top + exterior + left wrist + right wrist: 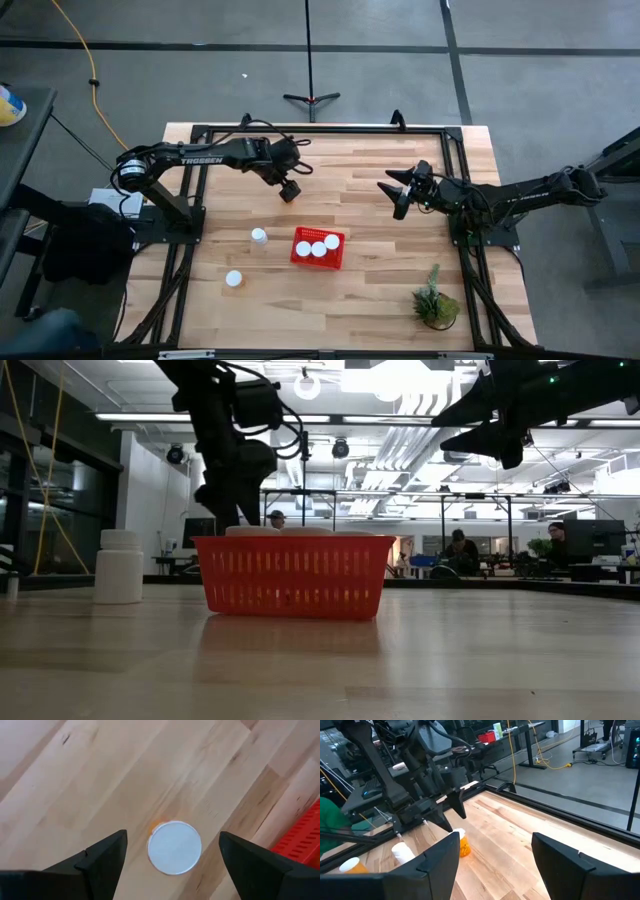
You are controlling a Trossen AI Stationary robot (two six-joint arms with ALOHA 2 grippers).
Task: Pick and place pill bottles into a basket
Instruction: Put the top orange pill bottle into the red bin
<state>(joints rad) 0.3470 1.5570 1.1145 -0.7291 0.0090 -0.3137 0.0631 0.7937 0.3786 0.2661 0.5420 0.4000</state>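
Observation:
The red basket (318,247) stands mid-table with three white-capped pill bottles (318,246) in it. My left gripper (290,190) is open and hangs above an orange pill bottle (174,847) that stands upright on the table beside the basket. Its fingers (100,860) stand to either side of the white cap without touching it. This bottle also shows in the right wrist view (462,845). Two more bottles stand on the table, one (259,236) left of the basket and one (234,279) nearer the front. My right gripper (398,192) is open and empty, in the air right of centre.
A small green potted plant (436,302) stands at the table's near right. A black frame rail (320,130) runs around the table. The whitish bottle (118,567) stands left of the basket (292,575) in the low view. People sit at desks in the room behind.

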